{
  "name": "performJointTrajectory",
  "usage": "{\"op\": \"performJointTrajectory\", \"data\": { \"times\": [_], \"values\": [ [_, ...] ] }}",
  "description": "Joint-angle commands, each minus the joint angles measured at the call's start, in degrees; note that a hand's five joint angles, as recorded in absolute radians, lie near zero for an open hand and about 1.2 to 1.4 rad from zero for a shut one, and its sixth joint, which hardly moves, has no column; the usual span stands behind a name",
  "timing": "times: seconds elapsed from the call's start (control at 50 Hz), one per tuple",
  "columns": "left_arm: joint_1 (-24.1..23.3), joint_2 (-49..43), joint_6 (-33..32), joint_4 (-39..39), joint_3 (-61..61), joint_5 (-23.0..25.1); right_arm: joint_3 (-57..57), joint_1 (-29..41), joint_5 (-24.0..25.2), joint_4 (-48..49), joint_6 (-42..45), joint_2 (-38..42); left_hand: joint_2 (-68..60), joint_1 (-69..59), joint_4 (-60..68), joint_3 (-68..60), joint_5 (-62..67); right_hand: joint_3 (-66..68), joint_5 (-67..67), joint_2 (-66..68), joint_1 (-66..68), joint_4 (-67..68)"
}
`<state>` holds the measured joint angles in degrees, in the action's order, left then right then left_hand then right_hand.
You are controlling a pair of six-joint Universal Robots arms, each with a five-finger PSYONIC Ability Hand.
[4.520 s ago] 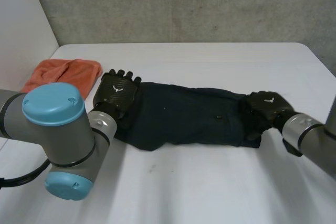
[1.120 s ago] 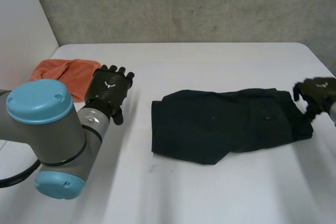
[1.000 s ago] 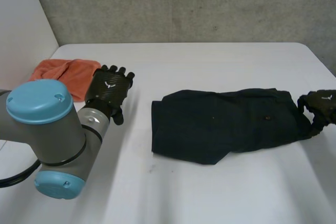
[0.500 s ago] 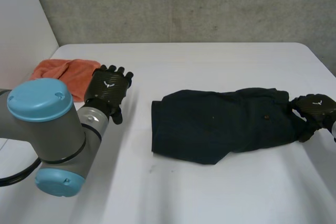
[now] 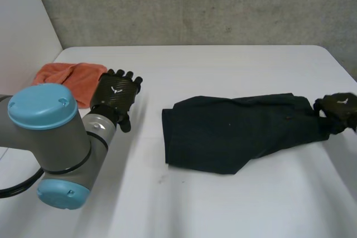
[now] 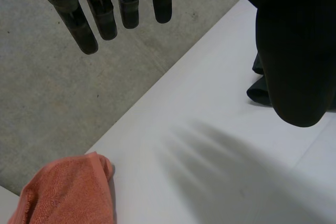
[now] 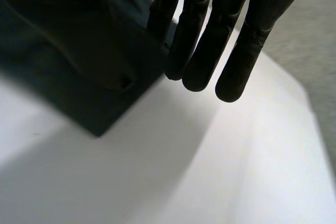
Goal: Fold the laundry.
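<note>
Lying across the right half of the head view, a dark navy, loosely folded cloth garment (image 5: 231,132) is spread on the white table (image 5: 223,210), its blunt end near the middle of the frame and its other end drawn into a narrow neck at the right edge. That narrow end is held by the right hand (image 5: 337,110), which is seen low at the far right of the frame. In the right wrist view the right hand (image 7: 236,40) is shown with its fingers (image 7: 197,51) straight and close together, and the garment (image 7: 79,72) is caught on their thumb side, so that the cloth is pinched; a free corner of it is seen just above the table (image 7: 199,182). The left hand (image 5: 117,96) is held in the left-centre of the head view, palm down, well apart from the garment and just beside a crumpled orange towel (image 5: 70,79) in the upper left. Its fingers (image 6: 86,30) are seen straight and slightly spread in the left wrist view, holding nothing, with the orange towel (image 6: 68,192) beyond their tips. The left arm (image 5: 56,137) is bent across the lower left of the head view.
</note>
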<state>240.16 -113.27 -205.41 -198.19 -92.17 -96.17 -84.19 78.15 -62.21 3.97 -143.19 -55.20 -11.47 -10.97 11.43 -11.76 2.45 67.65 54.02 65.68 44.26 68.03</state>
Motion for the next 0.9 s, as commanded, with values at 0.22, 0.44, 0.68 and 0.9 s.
{"op": "performJointTrajectory", "data": {
  "times": [0.22,0.44,0.68,0.9],
  "values": [
    [0.58,0.51,0.01,0.00,-0.03,-0.07,8.16,10.70,-3.89,-2.21,-4.72,-7.81,1.43,0.92,-1.38,1.72,-2.41,12.35,15.98,14.32,35.74,11.97],
    [0.58,1.39,0.01,0.00,-0.73,-0.07,8.78,16.17,-8.11,-2.12,-11.50,-7.38,1.43,0.92,-1.38,1.72,-2.41,-51.32,-47.68,-49.35,-27.93,-51.70],
    [0.58,1.30,0.01,0.00,-1.00,0.02,-4.40,0.61,1.99,-3.44,-1.57,-6.94,1.43,0.92,-1.38,1.72,-2.41,-37.73,-34.10,-35.76,-14.34,-38.12],
    [0.58,0.77,0.01,0.00,-0.91,0.11,-7.65,-3.26,6.83,-1.16,-0.77,-6.50,1.43,0.92,-1.38,1.72,-2.41,-31.16,-27.53,-29.19,-7.77,-31.54]
  ]
}}
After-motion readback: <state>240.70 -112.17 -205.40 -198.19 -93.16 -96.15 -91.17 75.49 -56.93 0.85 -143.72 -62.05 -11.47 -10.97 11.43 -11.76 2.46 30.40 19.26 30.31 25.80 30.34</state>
